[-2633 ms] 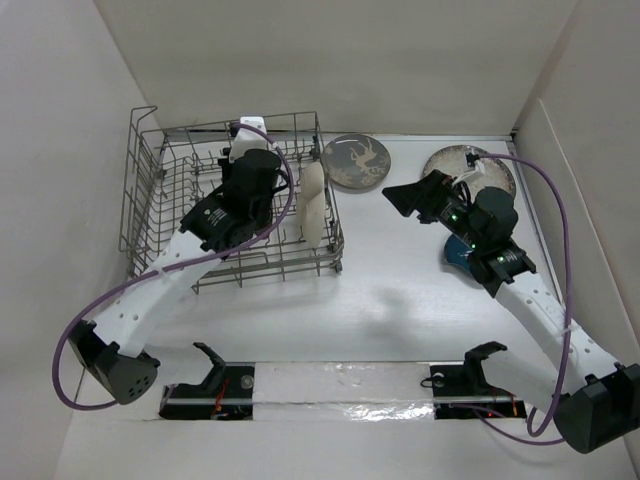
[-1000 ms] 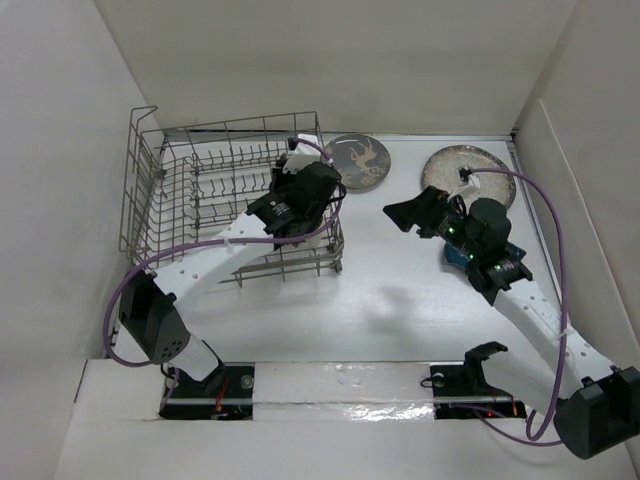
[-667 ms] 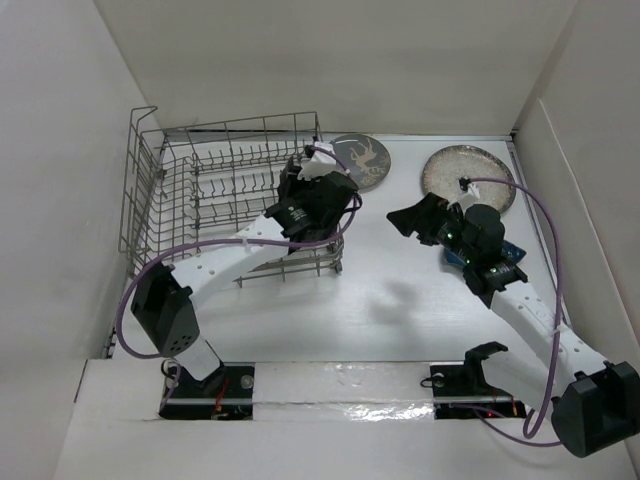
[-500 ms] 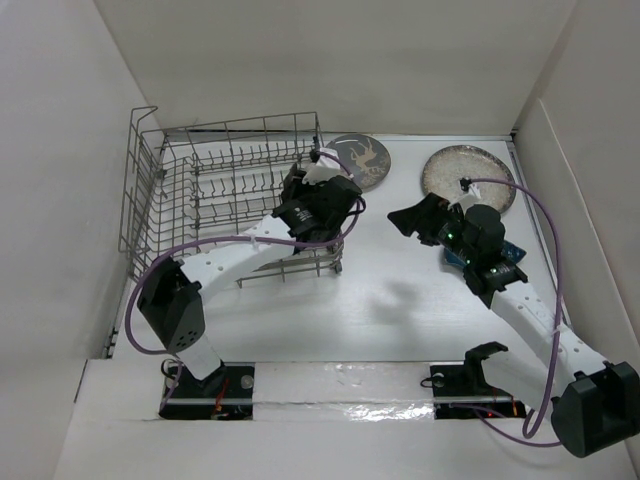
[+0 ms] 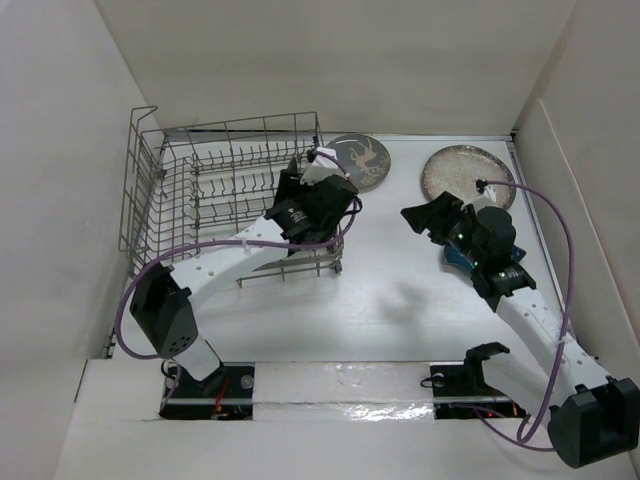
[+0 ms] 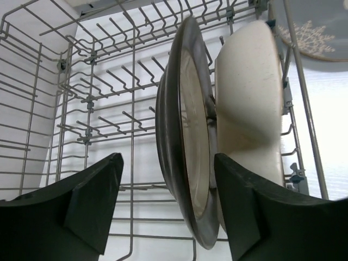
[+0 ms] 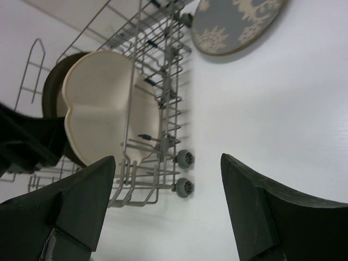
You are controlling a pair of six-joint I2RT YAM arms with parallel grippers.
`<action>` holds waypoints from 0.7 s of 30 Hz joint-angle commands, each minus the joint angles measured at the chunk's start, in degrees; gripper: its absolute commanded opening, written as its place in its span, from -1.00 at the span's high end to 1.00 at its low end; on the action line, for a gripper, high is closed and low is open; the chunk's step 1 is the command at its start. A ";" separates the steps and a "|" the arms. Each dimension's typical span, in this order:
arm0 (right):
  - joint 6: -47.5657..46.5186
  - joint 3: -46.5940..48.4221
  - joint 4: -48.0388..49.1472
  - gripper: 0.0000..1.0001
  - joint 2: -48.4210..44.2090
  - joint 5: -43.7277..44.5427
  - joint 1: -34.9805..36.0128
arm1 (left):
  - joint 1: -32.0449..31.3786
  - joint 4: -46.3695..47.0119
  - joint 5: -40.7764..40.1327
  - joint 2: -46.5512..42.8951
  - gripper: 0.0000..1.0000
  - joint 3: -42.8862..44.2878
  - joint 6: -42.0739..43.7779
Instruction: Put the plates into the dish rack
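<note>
The dish rack [image 5: 140, 180] stands at the back left. Two plates stand upright at its right end: a cream plate with a dark brown rim [image 6: 185, 141] and a cream sectioned plate [image 6: 250, 119] right beside it. My left gripper [image 5: 305, 200] hangs over them, open, its jaws straddling the brown-rimmed plate's lower edge [image 6: 167, 163] without gripping it. The dark grey deer plate [image 5: 360, 160] and the speckled plate [image 5: 468, 175] lie flat on the table. Open and empty, my right gripper [image 5: 418, 218] hovers between these two, above bare table [image 7: 167, 160].
The rack's right wall and two small wheels [image 7: 185, 173] face my right gripper. A blue object [image 5: 458, 256] lies partly under the right arm. White walls close in the table on the left, back and right.
My left gripper has swung from mid-rack to the rack's right end, and its jaws have opened around the brown-rimmed plate. My right gripper has drifted slightly right.
</note>
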 commanded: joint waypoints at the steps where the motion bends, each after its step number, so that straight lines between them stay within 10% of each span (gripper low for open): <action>1: -0.28 -0.50 -1.87 -0.63 -2.30 3.75 -2.39 | -0.19 -0.17 0.92 -6.33 -0.32 2.43 -0.76; 6: 1.22 -3.56 -5.99 -0.18 -4.50 9.36 -7.91 | -0.19 -0.08 3.29 -13.70 -0.37 1.74 -0.06; 10: 2.71 -5.85 -9.78 0.68 -5.65 15.96 -13.46 | -0.19 1.76 7.68 -21.35 -0.31 -1.34 0.12; 13: 3.77 -8.31 -11.54 0.96 -5.73 19.92 -18.80 | -0.19 3.96 14.79 -28.56 0.03 -5.20 0.03; 18: 5.09 -10.52 -14.70 0.69 -4.51 26.50 -26.82 | -0.19 9.67 27.70 -40.15 0.85 -14.50 -0.85; 21: 4.83 -9.56 -18.47 -0.11 -4.68 31.33 -31.21 | -0.19 11.52 30.97 -44.99 1.00 -18.03 -0.85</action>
